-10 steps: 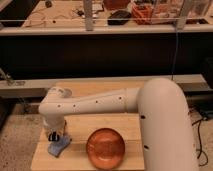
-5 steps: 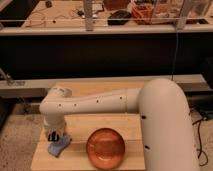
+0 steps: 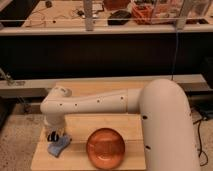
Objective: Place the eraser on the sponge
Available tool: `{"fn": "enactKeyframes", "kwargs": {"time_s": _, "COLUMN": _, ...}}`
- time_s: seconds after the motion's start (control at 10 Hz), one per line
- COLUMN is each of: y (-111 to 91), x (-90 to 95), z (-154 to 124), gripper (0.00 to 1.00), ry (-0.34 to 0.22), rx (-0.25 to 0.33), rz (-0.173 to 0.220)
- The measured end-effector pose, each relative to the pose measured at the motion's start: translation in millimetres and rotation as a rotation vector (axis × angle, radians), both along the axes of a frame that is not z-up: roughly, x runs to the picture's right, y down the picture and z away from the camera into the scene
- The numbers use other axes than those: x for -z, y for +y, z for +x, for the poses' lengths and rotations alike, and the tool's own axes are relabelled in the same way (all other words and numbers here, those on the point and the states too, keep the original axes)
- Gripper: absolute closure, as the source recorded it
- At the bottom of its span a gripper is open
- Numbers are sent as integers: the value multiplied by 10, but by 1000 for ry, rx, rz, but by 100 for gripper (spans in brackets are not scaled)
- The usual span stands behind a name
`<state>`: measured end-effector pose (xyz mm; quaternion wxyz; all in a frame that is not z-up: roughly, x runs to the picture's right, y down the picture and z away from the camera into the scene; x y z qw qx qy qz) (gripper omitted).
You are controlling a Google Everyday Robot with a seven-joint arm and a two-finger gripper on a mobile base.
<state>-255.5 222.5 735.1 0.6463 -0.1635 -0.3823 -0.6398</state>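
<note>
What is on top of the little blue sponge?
The gripper hangs right over the back left corner of the sponge, which lies on the wooden table. The sponge's front part is bare. Whether the eraser sits under the gripper is hidden.

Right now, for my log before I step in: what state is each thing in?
Gripper: low over the left end of the table, at the upper edge of the sponge.
Sponge: lying flat on the table.
Bowl: on the table, right of the sponge, apart from it.
Eraser: not visible.
</note>
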Motion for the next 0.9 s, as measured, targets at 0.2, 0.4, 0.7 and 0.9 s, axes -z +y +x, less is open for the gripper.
{"fn": "enactKeyframes", "kwargs": {"time_s": 0.2, "y": 2, "x": 2, "z": 11, "gripper": 47, "ry": -3, "rx": -4, "rz": -4}}
{"fn": "enactKeyframes", "kwargs": {"time_s": 0.4, "y": 1, "x": 10, "z": 7, "gripper": 43, "ry": -6, "rx": -6, "rz": -6}}
{"fn": "enactKeyframes", "kwargs": {"time_s": 0.7, "y": 13, "x": 12, "z": 8, "gripper": 50, "ry": -5, "rx": -6, "rz": -14}}
{"fn": "enactKeyframes", "kwargs": {"time_s": 0.9, "y": 5, "x": 22, "z": 2, "gripper": 44, "ry": -10, "rx": -9, "rz": -14}}
